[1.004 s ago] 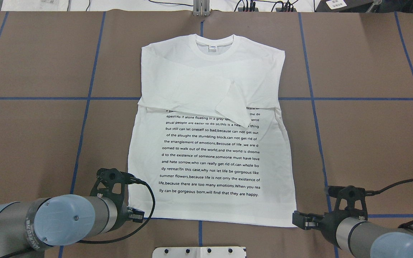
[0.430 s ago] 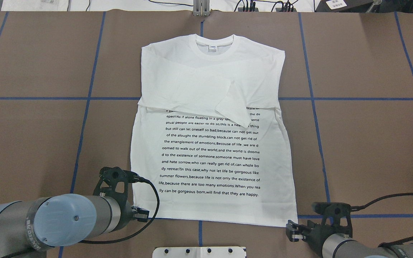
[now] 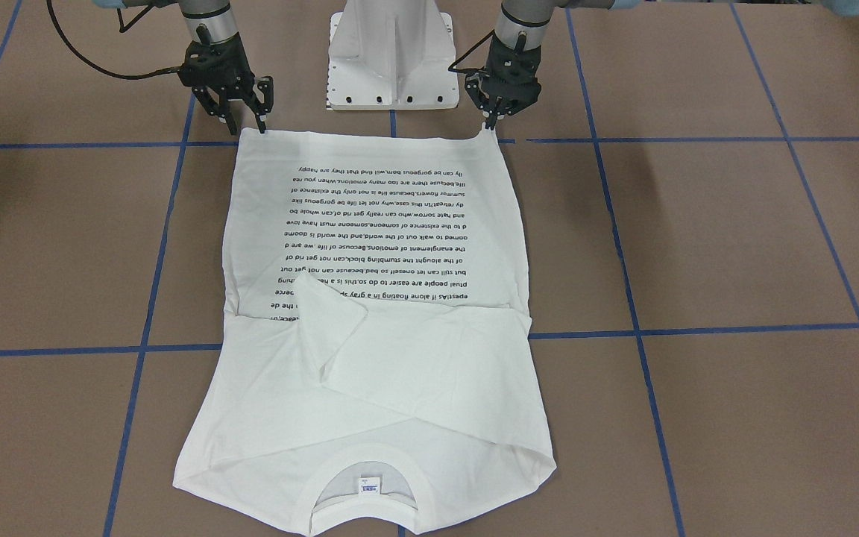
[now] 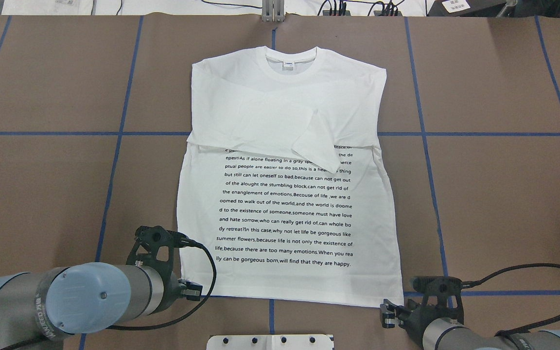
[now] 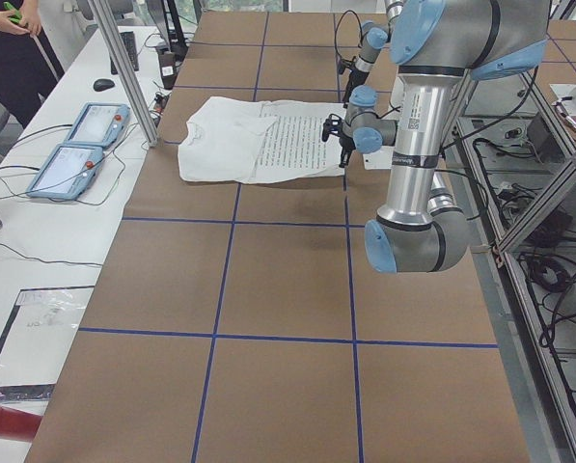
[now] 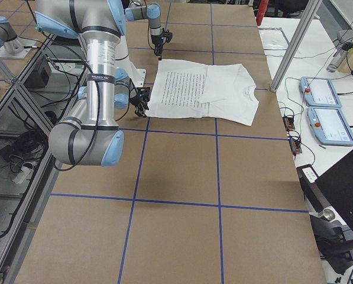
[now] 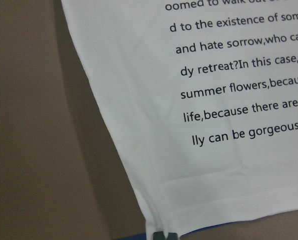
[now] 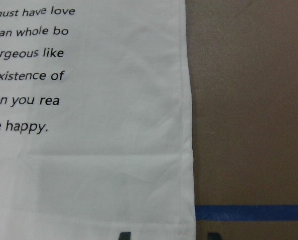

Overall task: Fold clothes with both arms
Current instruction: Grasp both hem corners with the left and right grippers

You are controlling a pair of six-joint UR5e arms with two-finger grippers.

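the shirt (image 4: 285, 214) lies flat in the middle of the table (image 4: 42, 194), collar toward the far edge, hem along the robot's edge, both sleeves folded across the chest. the step in hand looks like taking the two hem corners. the left gripper (image 3: 489, 127) is pressed together on its hem corner, which peaks up a little. the right gripper (image 3: 247, 127) is spread, its fingers straddling the other corner without pinching it. next, i'd judge, the right must close on the cloth, then both lift evenly and carry the hem toward the collar, keeping it taut.
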